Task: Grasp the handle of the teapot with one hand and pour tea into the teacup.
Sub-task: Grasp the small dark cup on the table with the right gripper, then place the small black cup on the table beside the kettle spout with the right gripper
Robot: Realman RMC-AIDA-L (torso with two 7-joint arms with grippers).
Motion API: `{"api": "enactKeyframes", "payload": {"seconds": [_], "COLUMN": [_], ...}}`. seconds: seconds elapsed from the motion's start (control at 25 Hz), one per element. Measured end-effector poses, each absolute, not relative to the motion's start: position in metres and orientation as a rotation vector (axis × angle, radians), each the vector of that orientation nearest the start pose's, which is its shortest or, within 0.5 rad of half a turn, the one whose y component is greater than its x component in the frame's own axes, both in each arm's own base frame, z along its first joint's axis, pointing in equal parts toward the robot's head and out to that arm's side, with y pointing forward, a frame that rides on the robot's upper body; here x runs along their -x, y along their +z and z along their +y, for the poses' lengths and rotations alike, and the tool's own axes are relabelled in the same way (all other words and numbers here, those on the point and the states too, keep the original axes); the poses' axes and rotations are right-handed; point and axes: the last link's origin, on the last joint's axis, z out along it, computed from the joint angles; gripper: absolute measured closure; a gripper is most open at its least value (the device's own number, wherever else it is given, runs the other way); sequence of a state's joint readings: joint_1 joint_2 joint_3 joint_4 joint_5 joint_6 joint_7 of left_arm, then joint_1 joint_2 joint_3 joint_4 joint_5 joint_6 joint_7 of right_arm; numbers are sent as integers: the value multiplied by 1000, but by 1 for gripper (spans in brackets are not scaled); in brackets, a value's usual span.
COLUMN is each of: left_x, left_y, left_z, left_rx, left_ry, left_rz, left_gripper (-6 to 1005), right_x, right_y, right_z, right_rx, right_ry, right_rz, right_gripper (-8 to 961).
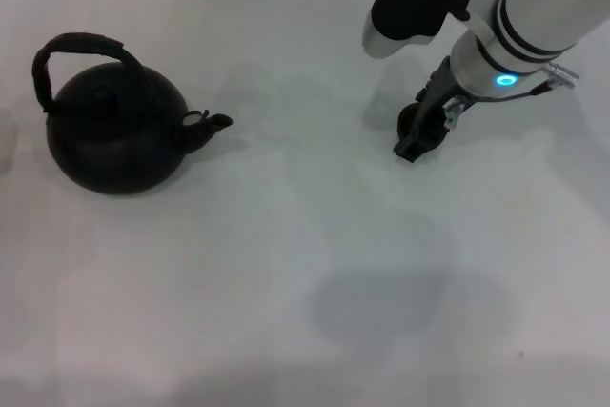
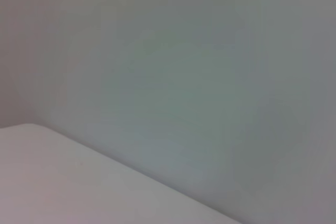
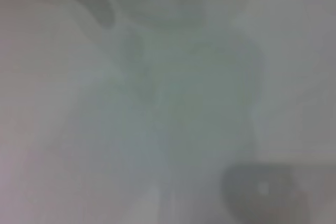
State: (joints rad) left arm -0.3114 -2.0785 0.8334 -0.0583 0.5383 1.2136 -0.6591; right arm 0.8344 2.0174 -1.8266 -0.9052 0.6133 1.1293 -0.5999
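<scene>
The white table (image 1: pixel 286 274) fills the head view, with wide bare surface across the middle and near side; its far edge runs along the top of that view. The teapot (image 1: pixel 114 131) sits at the far left, upright, its stubby spout pointing right toward the open middle. The handle (image 1: pixel 81 45) arches over its body, nothing touching it. The right arm comes in from the far right, and the right gripper (image 1: pixel 419 135) hangs low over the table there, well apart from the teapot; whether its fingers are released or clenched cannot be told. A dark rounded shape, perhaps the teacup (image 3: pixel 260 190), shows blurred in the right wrist view. The left gripper is out of sight.
</scene>
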Motion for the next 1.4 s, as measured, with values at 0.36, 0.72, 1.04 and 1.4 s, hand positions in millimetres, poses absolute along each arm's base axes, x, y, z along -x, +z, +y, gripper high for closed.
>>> {"api": "enactKeyframes", "payload": {"seconds": [0.36,0.72,1.04,1.4], "left_x": [405,406,405,404], "left_y": [0,0,-1,-3], "left_z": [257,255,254,254], "left_rx": [1310,1305,1315,1319], "left_ry": [-841,-848,-848,-848], "left_rz": [-1059,-1066,-1068,-1073], "left_gripper": [225,225,225,225], "right_x": [-191,-174,-118,-102], "right_y": [-69,-70,-92,-126], "right_z": [386,383,362,330], "right_rx": [2613,2646,2773,2895], "right_ry": [-761,-713,-605,-677], "right_rz": [539,471,221,23], "right_gripper": [182,219,216,199]}}
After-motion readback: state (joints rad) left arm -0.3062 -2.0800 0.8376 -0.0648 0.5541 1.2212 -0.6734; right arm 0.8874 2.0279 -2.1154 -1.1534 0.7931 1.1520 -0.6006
